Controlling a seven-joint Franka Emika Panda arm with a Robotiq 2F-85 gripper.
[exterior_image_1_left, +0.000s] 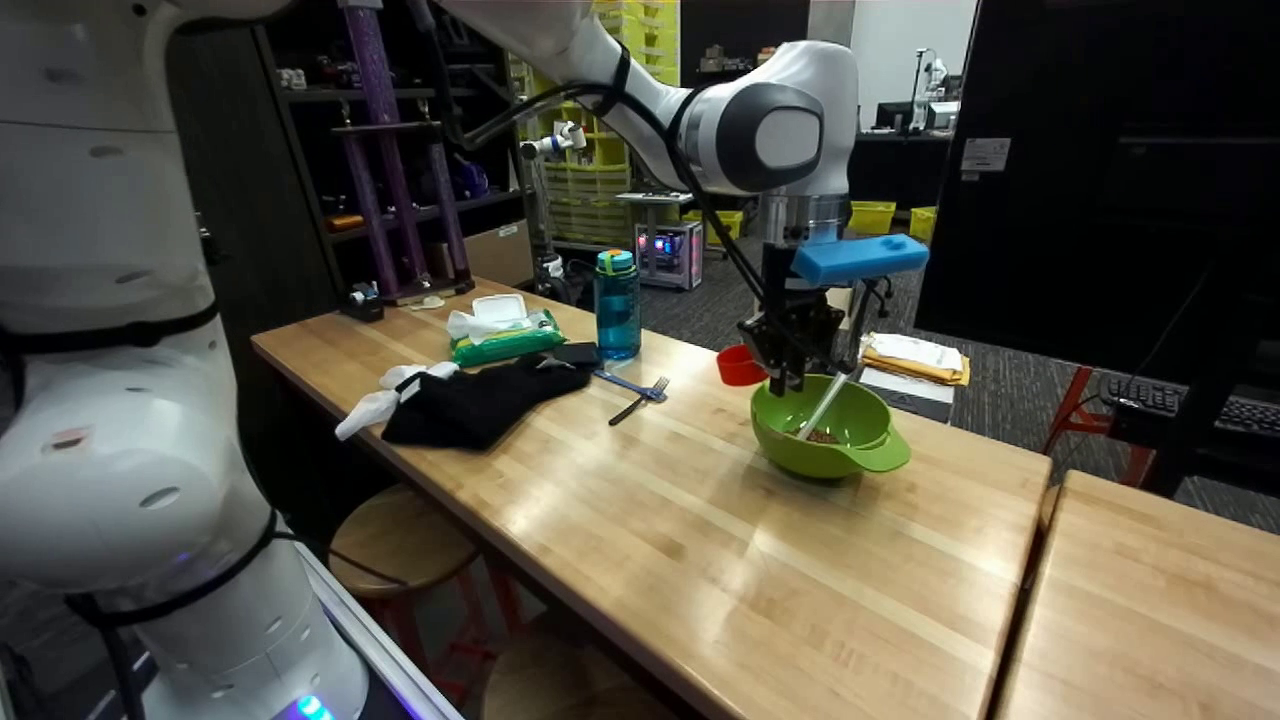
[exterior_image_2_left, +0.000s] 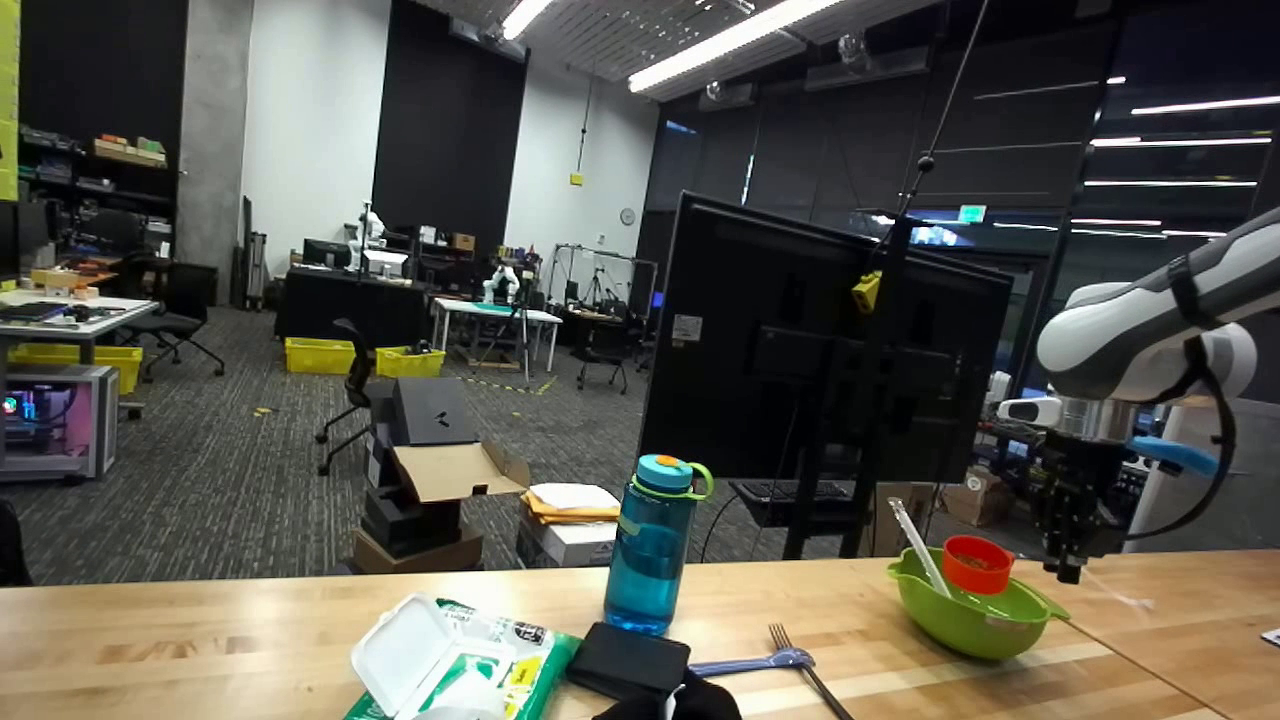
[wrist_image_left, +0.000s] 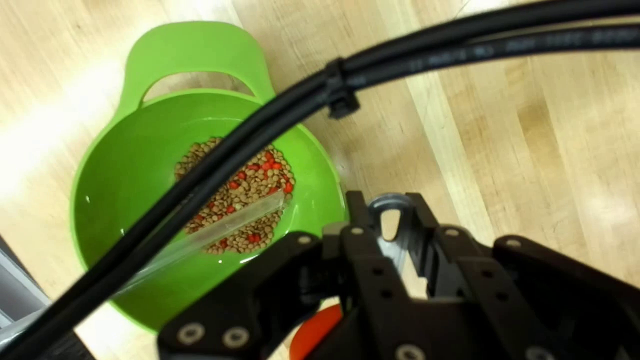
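Lying at the left of the table (exterior_image_1_left: 640, 560) were a green wipes pack (exterior_image_1_left: 505, 346), farther off, and a black cloth (exterior_image_1_left: 478, 412), nearer. To their right, a blue bottle (exterior_image_1_left: 618, 310) stood upright toward the far edge; a fork (exterior_image_2_left: 826, 694) lay nearer, crossed with a blue utensil (exterior_image_2_left: 740, 665). Farther right, the gripper (wrist_image_left: 388, 202) was pinching the looped grey handle (wrist_image_left: 390, 200) of a red measuring cup (exterior_image_1_left: 741, 367). Cup hung above the table, close to the left rim of a green bowl (exterior_image_1_left: 790, 456) in an exterior view; could not tell whether it overhung. Bowl, at right, contained brown lentil-like grains (wrist_image_left: 256, 190) with red bits and a leaning translucent utensil (exterior_image_2_left: 920, 548).
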